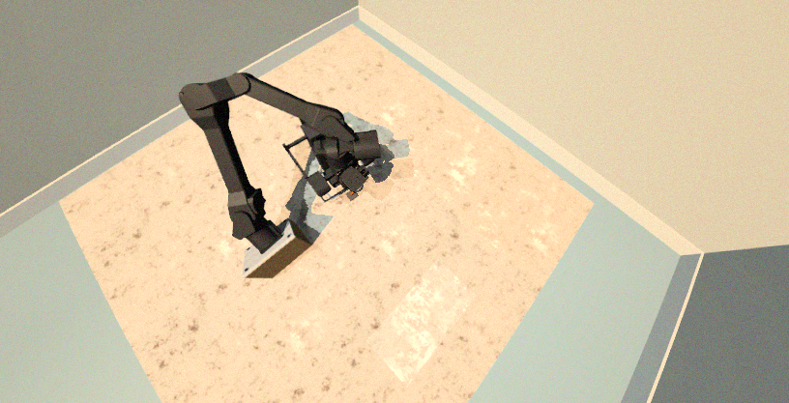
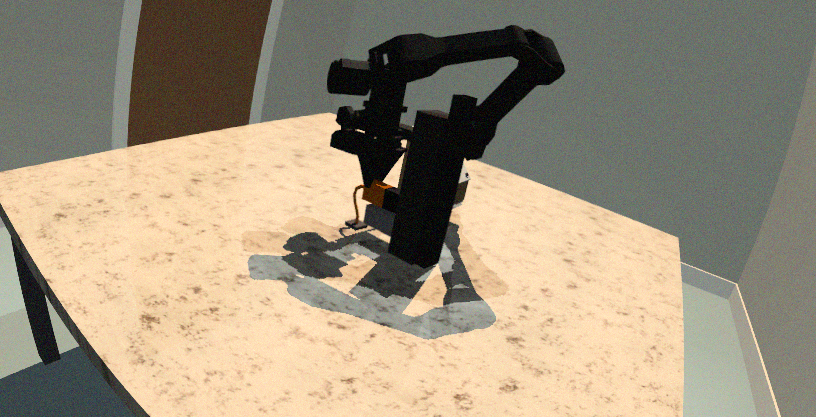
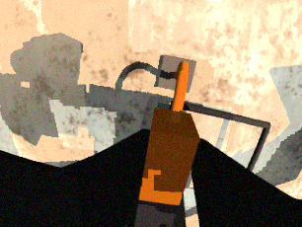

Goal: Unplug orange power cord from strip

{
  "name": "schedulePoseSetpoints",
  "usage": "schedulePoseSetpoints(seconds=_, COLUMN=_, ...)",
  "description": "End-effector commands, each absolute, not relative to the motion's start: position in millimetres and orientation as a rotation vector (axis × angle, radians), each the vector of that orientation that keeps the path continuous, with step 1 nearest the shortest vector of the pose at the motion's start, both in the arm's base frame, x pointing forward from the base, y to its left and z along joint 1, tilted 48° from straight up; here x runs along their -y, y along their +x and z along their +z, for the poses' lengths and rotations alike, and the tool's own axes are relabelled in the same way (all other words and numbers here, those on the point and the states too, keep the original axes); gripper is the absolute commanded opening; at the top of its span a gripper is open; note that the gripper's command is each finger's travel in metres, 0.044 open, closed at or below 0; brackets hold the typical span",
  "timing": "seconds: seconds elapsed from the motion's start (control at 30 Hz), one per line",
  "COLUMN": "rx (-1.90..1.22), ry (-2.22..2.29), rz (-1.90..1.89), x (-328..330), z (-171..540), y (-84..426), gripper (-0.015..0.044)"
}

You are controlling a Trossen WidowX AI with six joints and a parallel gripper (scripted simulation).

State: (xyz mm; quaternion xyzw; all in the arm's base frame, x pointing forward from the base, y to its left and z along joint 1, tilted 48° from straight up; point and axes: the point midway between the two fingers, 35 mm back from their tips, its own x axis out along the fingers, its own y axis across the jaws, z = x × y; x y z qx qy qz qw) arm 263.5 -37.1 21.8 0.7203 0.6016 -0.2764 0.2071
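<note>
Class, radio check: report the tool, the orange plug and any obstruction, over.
Tool shut on orange plug. Plug at the black upright power strip; whether seated cannot be told. Orange cord runs down to table. Nothing blocking.

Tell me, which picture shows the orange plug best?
The wrist view: the orange plug fills the middle, squeezed in the pincer, its cord leading away. The exterior view shows it small and side-on. The top view shows just an orange speck.

Orange plug point(image 3: 168, 153) at upright strip point(image 2: 425, 191), whether seated cannot be told
</note>
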Motion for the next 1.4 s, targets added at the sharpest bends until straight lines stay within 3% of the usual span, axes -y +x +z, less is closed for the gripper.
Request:
schedulePoseSetpoints(seconds=0.0, rx=-1.641, ry=1.997, rz=-0.833, x=58.6, z=7.2, y=257.7, gripper=0.0)
schedulePoseSetpoints(seconds=0.17, rx=-1.641, ry=1.997, rz=-0.833, x=64.5, z=2.1, y=255.1, gripper=0.0)
schedulePoseSetpoints(seconds=0.73, rx=-1.641, ry=2.001, rz=-0.831, x=74.8, z=-7.2, y=252.4, gripper=0.044)
schedulePoseSetpoints(seconds=0.9, rx=-1.642, ry=2.0, rz=-0.831, x=105.1, z=-30.4, y=242.8, gripper=0.044)
schedulePoseSetpoints(seconds=1.37, rx=-1.642, ry=2.0, rz=-0.831, x=105.1, z=-30.4, y=242.8, gripper=0.044)
